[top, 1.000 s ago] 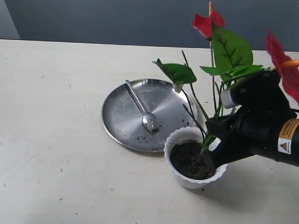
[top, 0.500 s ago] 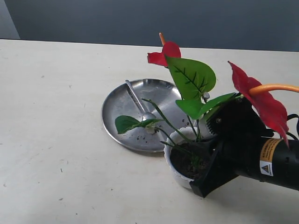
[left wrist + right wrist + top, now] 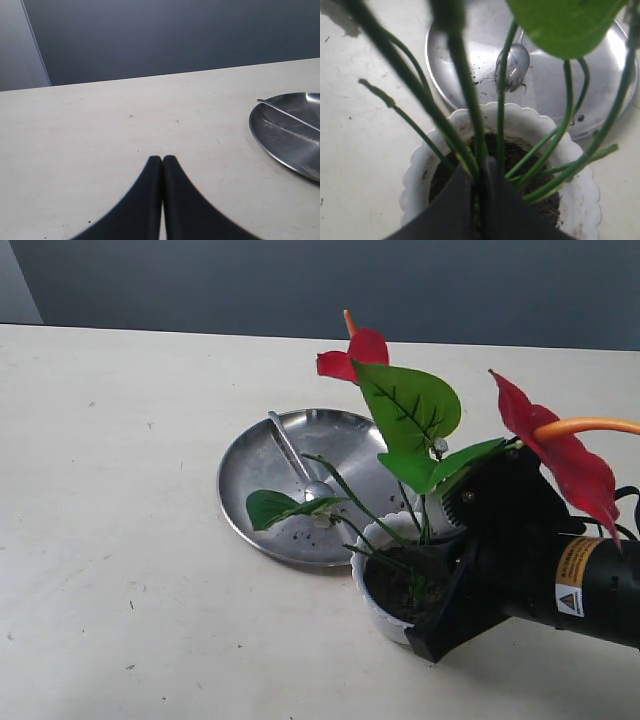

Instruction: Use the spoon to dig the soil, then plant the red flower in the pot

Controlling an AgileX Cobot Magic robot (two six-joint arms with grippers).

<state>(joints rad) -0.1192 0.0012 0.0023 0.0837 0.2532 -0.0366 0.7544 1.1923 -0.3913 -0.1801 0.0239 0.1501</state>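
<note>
The right gripper (image 3: 477, 197) is clamped on the flower (image 3: 410, 415) stems, its base down in the pot (image 3: 375, 605) beside the plate (image 3: 265, 480). The spoon (image 3: 295, 460) lies on the plate. The left gripper (image 3: 162, 165) is closed, empty.

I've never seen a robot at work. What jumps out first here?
The red flower with broad green leaves, its stems gripped low by the right gripper inside the small white pot of dark soil. Behind the pot, a silver spoon lies on a round steel plate speckled with soil crumbs.
</note>
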